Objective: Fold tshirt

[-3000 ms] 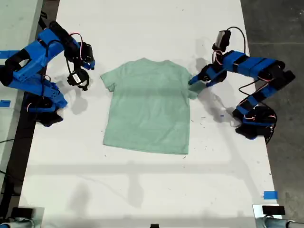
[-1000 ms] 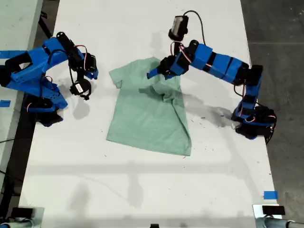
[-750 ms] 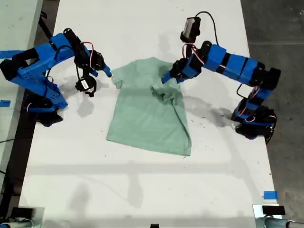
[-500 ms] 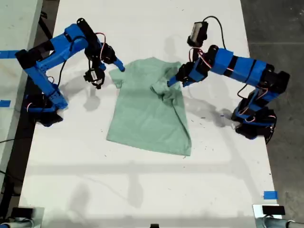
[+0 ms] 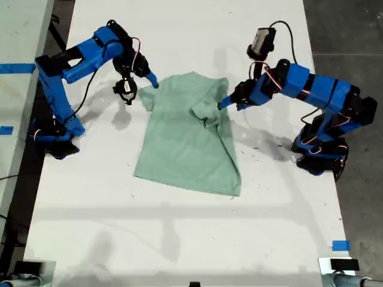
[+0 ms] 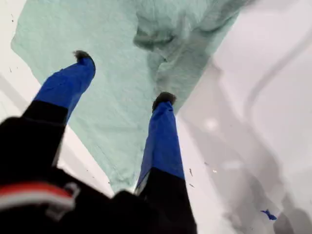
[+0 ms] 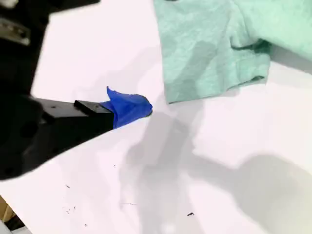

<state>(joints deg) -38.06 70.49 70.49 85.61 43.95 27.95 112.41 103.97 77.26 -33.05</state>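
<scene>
The pale mint-green tshirt [image 5: 179, 143] lies flat on the white table [image 5: 179, 239], neck toward the far side. Its sleeve on the exterior view's right is folded inward into a rumpled bunch [image 5: 206, 113]. My first gripper [image 5: 222, 103] hovers at that folded edge, open and holding nothing; the first wrist view shows my first gripper [image 6: 122, 80] spread over the tshirt [image 6: 117, 39]. My second gripper [image 5: 152, 82] sits just off the sleeve on the exterior view's left. In the second wrist view my second gripper [image 7: 129, 107] looks shut and empty, a short gap from the sleeve hem of the tshirt [image 7: 209, 44].
Both arm bases stand at the table's sides, one [image 5: 54, 134] on the exterior view's left, one [image 5: 320, 155] on its right. A blue tape piece [image 5: 340, 245] marks the near corner on the exterior view's right. Dark floor [image 5: 353, 36] lies beyond that edge.
The first gripper carried the sleeve inward, let go and drew back toward the exterior view's right. The second arm swung in from the exterior view's left to the other sleeve.
</scene>
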